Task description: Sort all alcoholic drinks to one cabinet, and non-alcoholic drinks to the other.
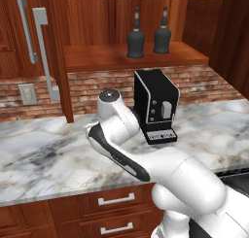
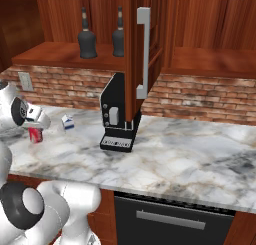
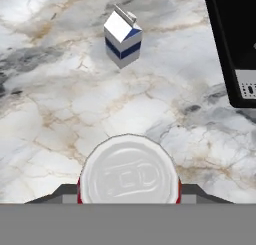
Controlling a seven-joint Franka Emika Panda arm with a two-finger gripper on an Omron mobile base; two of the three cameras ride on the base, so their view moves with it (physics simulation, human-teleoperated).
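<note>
Marble counter: milk carton beyond soda can.

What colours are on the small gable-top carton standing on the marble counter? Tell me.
The small gable-top milk carton is white with a dark blue band around its body, clearest in the hand view.

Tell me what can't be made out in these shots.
- Soda can: hand view shows just its lid; body under the bottom band.
- Claw grip on the can: fingers unseen; right base view, wrist covers most of it.
- Milk carton: print too small.
</note>
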